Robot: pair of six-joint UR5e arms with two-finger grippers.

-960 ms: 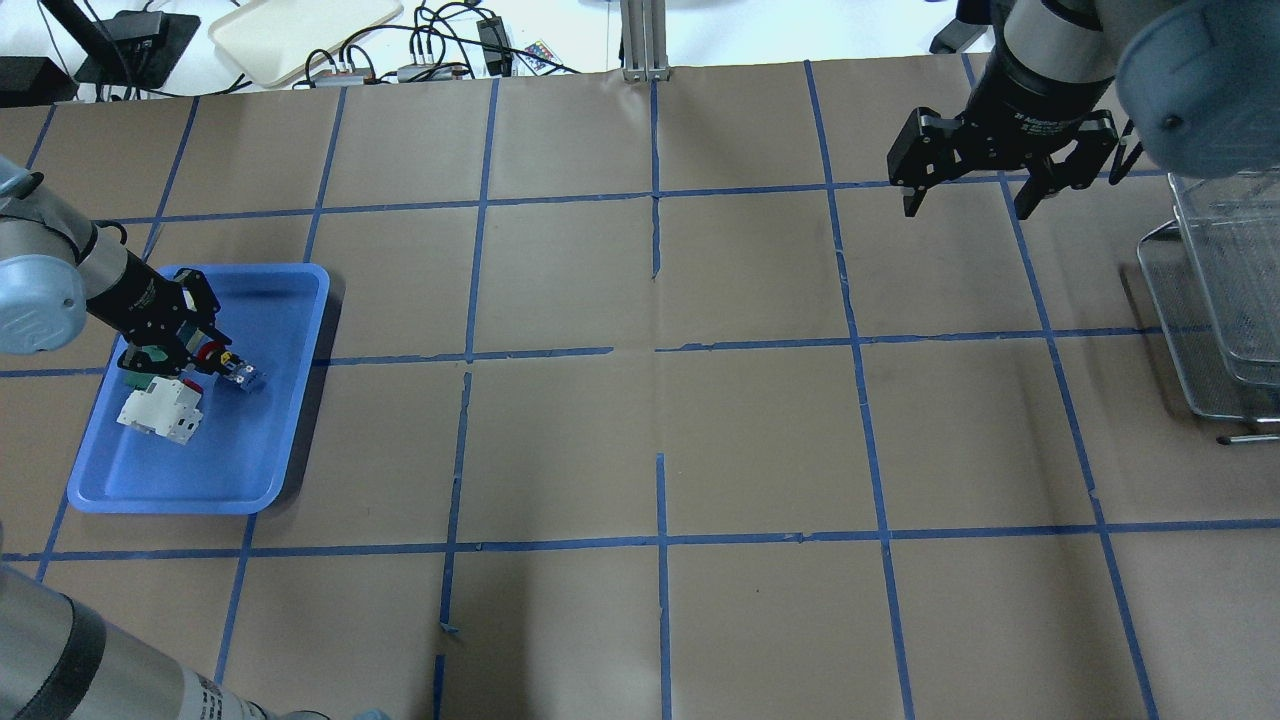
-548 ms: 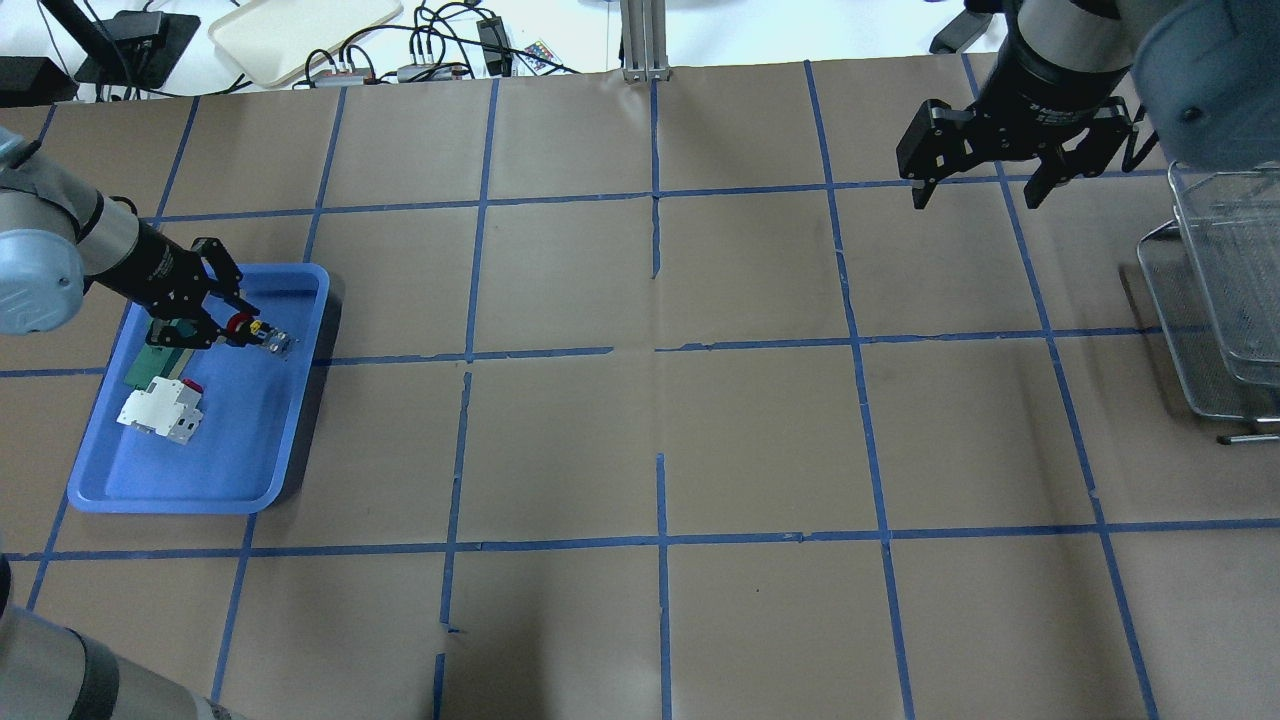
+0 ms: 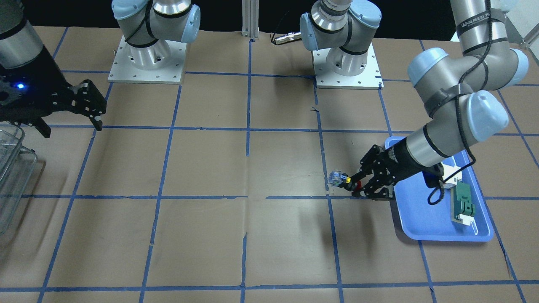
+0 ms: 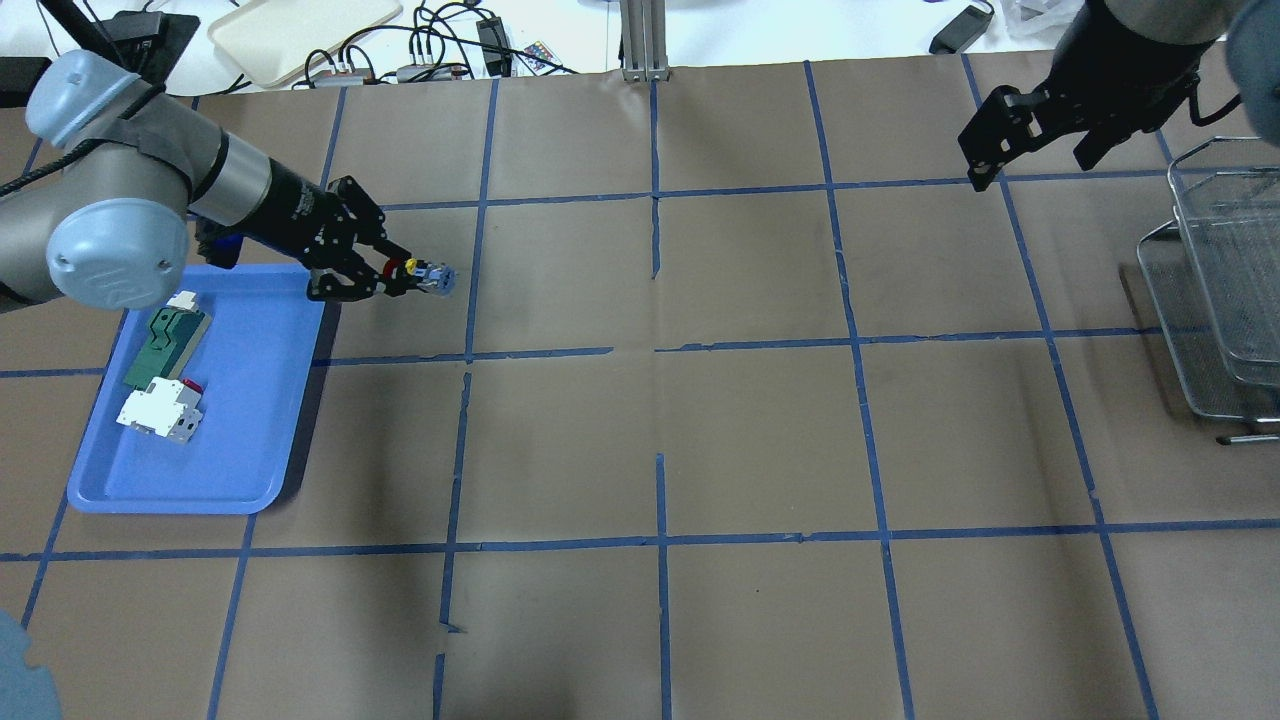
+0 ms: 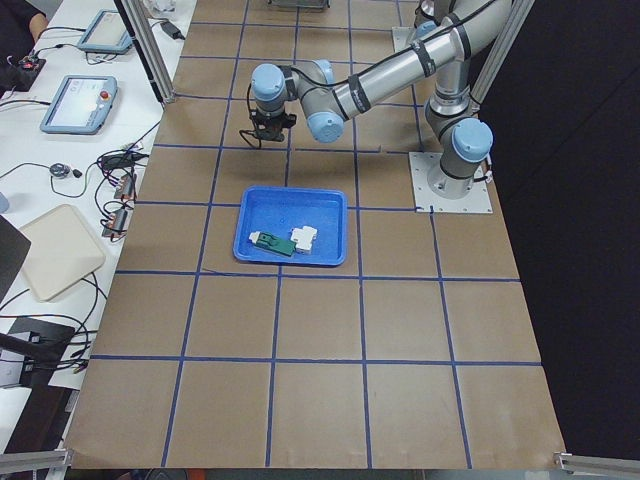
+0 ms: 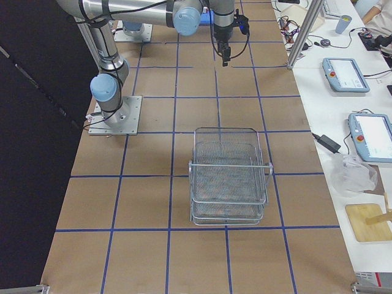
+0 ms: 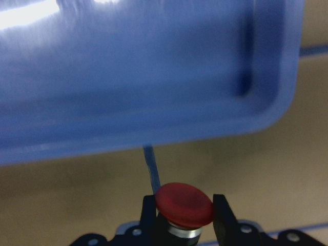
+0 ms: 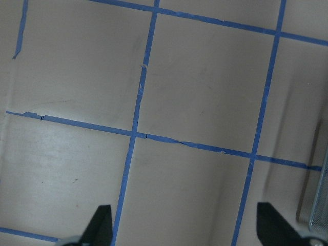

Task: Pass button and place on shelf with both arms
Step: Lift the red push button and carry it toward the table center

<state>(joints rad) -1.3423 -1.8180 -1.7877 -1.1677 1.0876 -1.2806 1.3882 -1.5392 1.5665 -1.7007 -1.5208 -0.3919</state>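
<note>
My left gripper [image 4: 396,276] is shut on the button [image 4: 418,270], gripping it near its red head, with the clear bluish block pointing toward the table's middle. It holds the button in the air just past the blue tray's far right corner. The button also shows in the front view [image 3: 339,179] and in the left wrist view [image 7: 183,205], between the two fingers. My right gripper [image 4: 1035,165] is open and empty at the far right, above the table. The shelf [image 4: 1215,290], a see-through tiered rack, stands at the right edge, also in the right view [image 6: 229,174].
The blue tray [image 4: 250,440] at the left holds a white-and-red breaker block [image 4: 160,410] and a flat green part [image 4: 165,345]. Brown paper with blue tape lines covers the table. Cables and a beige tray [image 4: 300,30] lie beyond the far edge.
My left gripper has lifted the button out of the blue tray and carried it right and farther away, past the tray's corner. My right gripper has moved right and farther away, still open.
</note>
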